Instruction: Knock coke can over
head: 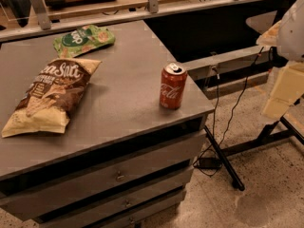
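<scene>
The coke can (pixel 173 86) is a small red can with white script and a silver top. It stands upright near the right edge of the grey table top (pixel 123 108). My gripper (pixel 281 95) shows as a pale beige and white shape at the right edge of the view. It hangs over the floor, off the table, well to the right of the can and about level with it. It touches nothing.
A large brown and cream chip bag (pixel 50 96) lies at the table's left. A green chip bag (pixel 83 40) lies at the back. Drawers (pixel 118 175) run under the top. A black stand and cables (pixel 223 160) cross the floor on the right. A rail (pixel 152 6) runs behind.
</scene>
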Robot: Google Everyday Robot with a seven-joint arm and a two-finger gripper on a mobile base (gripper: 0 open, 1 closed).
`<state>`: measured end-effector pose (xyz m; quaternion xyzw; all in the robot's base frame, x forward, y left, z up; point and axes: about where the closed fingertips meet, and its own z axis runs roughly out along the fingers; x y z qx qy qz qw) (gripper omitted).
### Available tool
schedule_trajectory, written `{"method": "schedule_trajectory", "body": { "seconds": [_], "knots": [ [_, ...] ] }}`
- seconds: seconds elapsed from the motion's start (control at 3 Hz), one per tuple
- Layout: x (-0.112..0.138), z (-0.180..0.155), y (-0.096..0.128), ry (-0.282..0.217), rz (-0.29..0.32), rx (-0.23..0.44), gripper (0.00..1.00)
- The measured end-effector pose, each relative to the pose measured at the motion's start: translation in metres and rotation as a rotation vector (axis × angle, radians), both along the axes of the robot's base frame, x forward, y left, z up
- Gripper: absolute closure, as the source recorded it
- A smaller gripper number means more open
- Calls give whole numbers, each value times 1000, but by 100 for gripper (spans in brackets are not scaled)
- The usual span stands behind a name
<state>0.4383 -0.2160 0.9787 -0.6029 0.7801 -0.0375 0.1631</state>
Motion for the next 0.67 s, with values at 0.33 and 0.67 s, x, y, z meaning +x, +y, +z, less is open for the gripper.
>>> {"method": "schedule_trajectory", "body": {
  "seconds": [0.33,0.67],
  "knots": [
    [0,0,1,0,-2,8,0],
    [2,-1,8,1,-36,133,0]
  ]
}}
